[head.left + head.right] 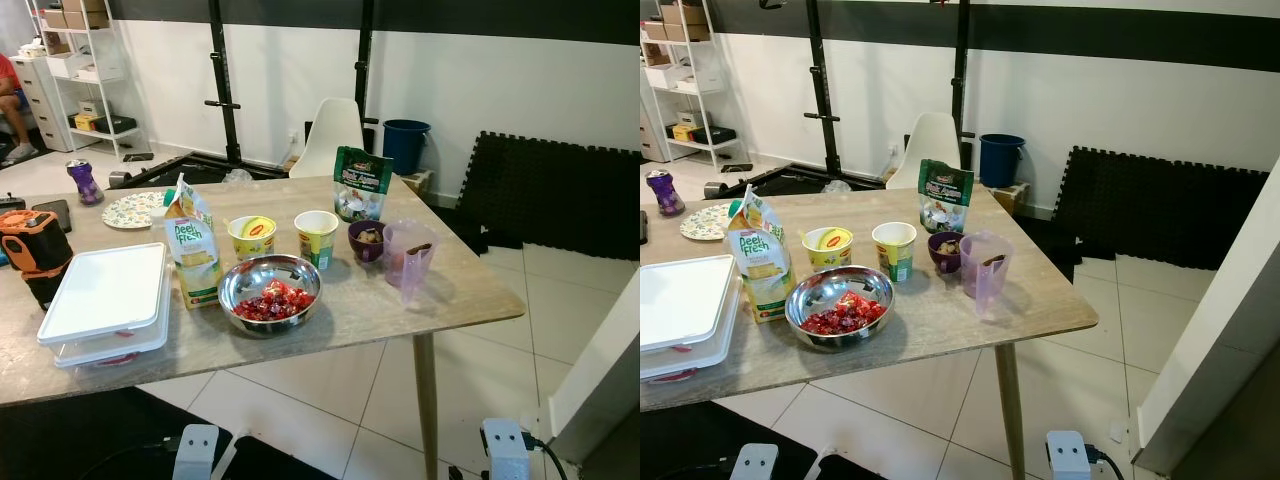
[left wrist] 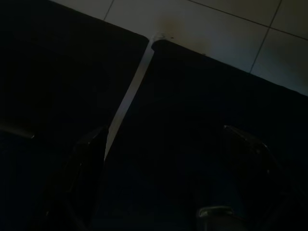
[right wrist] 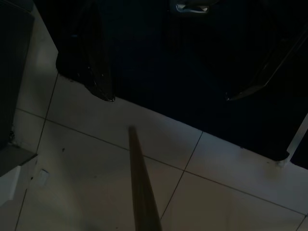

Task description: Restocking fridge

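A wooden table (image 1: 470, 300) is standing on a tiled floor and carrying the groceries, grouped near its middle. A juice carton (image 1: 192, 248) printed "Deeli Fresh" is standing upright, just beside a steel bowl (image 1: 269, 292) of red pieces. Behind the bowl, two yellow-and-green cups (image 1: 252, 238) (image 1: 316, 238) are sitting side by side, then a small dark purple bowl (image 1: 367, 240) and a translucent pink jug (image 1: 409, 257) toward the right edge. A green snack bag (image 1: 362, 183) is standing upright behind the purple bowl. Stacked white lidded containers (image 1: 105, 300) are lying to the left of the carton, with a patterned plate (image 1: 133, 209) and a purple can (image 1: 84, 182) farther back. The left eye view is taking in an orange and black device (image 1: 32, 248) at the table's left edge and a seated person's leg (image 1: 12, 105) by the white shelves, which the right eye view is cutting off; the right eye view is showing more of the black foam mats (image 1: 1160, 205) against the wall. Both arms are hanging idle below the table. The left gripper (image 2: 163, 173) is pointing at dark flooring with its fingers spread apart and grasping nothing; the right gripper (image 3: 168, 91) is likewise released over floor tiles, near a table leg (image 3: 142, 187).
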